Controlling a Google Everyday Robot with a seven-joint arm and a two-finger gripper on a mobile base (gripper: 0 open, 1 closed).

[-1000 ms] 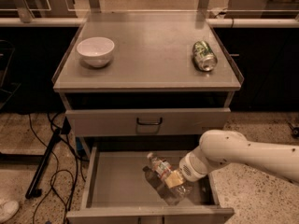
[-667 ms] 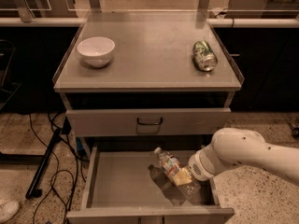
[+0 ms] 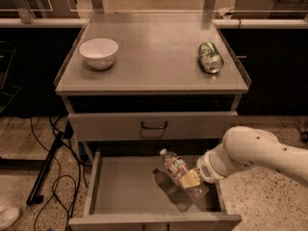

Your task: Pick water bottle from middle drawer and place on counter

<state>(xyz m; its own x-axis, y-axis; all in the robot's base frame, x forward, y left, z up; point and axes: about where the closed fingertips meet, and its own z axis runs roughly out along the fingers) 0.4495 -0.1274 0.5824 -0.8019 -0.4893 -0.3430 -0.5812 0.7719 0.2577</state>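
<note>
Below the counter's [image 3: 154, 47] front-right corner, the gripper [image 3: 190, 179] clamps the water bottle [image 3: 174, 165], now lifted off the middle drawer [image 3: 120, 189] floor; placing remains.

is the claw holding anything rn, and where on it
Yes: the claw is shut on the water bottle, gripping its lower body below the label, with the cap tilted up-left over the middle drawer.
</note>
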